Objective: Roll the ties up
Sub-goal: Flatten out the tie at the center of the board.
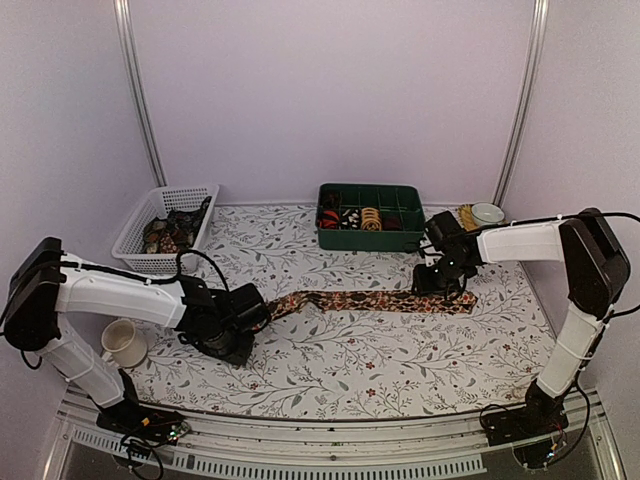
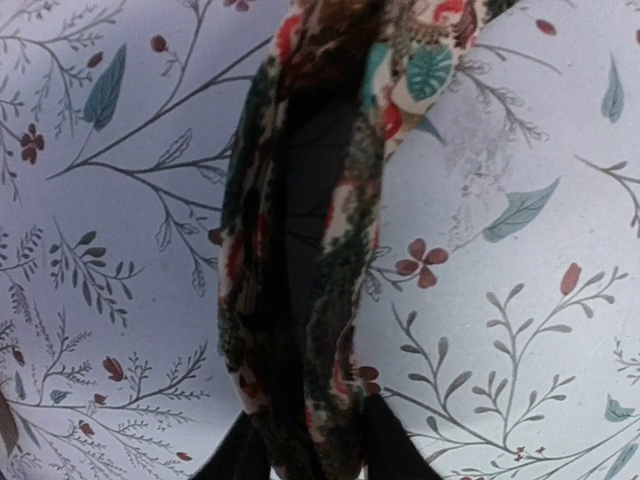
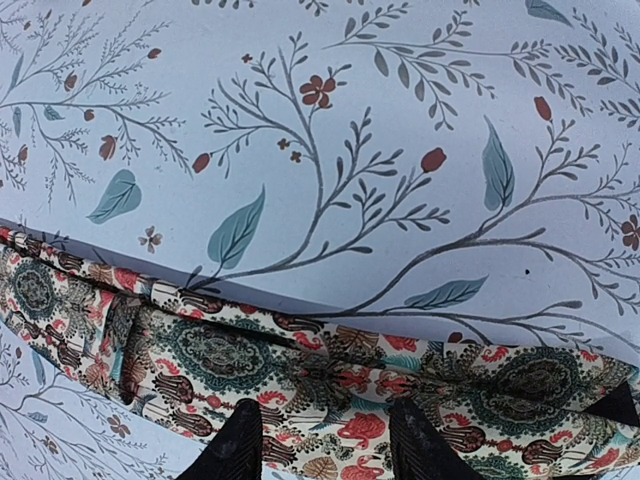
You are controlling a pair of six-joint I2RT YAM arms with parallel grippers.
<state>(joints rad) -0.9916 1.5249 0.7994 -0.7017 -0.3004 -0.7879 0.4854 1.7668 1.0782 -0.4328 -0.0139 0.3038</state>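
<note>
Tie (image 1: pixel 370 300) lay stretched flat across the middle of the table, a long narrow band of woven cloth, dark brown ground with red, cream and teal medallions and leaves. Its wide end was on the right; its narrow end on the left was bunched into a soft vertical fold with the dark lining showing inside. Left claw (image 2: pixel 315 455) was clenched on that fold, one black finger pressed to each side of the cloth. Right claw (image 3: pixel 325 445) stood parted, both blunt black tips set down on the flat wide end with printed cloth showing between them and nothing pinched. The tablecloth (image 1: pixel 330 360) was smooth and pale, printed with thin grey branches, teal leaves and small red flowers. At the back was a green plastic tray (image 1: pixel 371 190), rectangular and walled into compartments, several holding rolled ties (image 1: pixel 345 218). Back left was a white mesh basket (image 1: pixel 135 235) with a heap of dark patterned cloth. Near left was a cream mug (image 1: pixel 123 343).
</note>
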